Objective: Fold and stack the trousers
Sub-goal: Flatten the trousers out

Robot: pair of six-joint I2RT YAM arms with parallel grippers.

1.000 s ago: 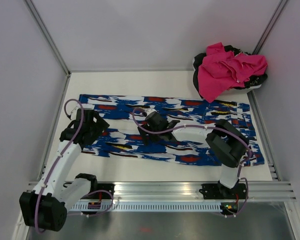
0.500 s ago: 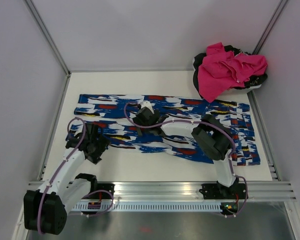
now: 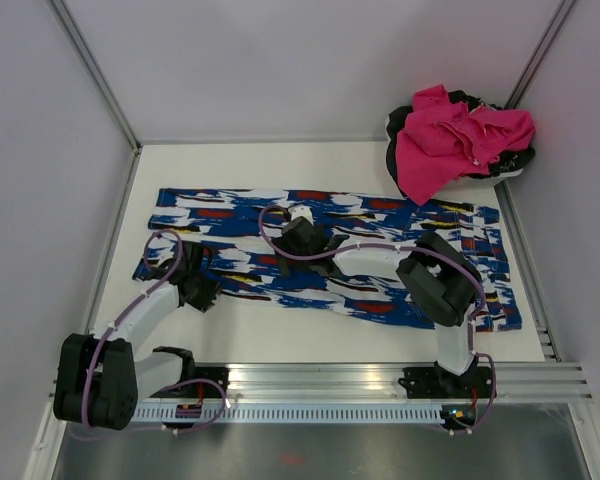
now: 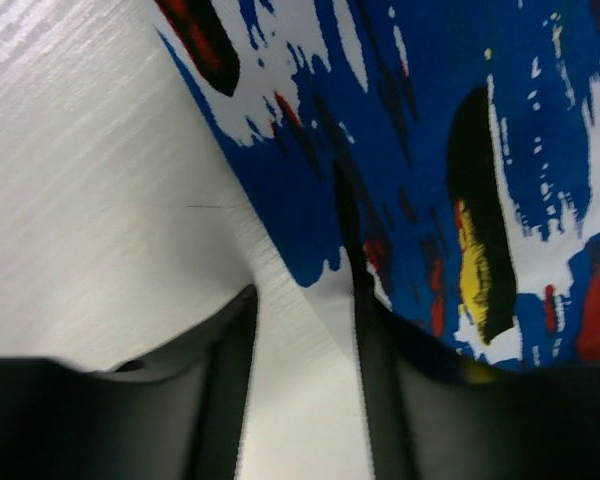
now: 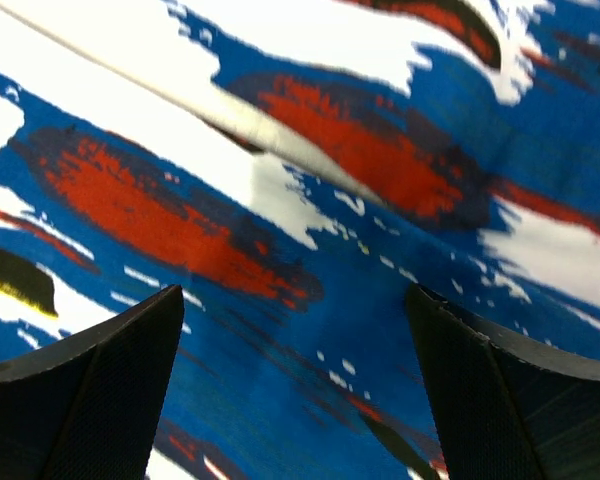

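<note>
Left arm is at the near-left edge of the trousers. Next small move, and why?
Probably close the left gripper on the near-left edge of the trousers before any lift. In the left wrist view its fingers stand apart, with bare table between them and the fabric edge at one finger, so nothing looks clamped. The right gripper is open over the middle.

trousers (image 3: 380,215) spanning table (image 3: 280,160), pink heap (image 3: 458,140) far-right

The trousers (image 3: 380,212), royal blue with white, red, black and yellow brush-stroke blotches, lie spread out flat and unfolded. Their checked waistband end lies just in front of the pink garment heap (image 3: 450,140). Both legs, side by side, stretch leftward away from it.
</note>
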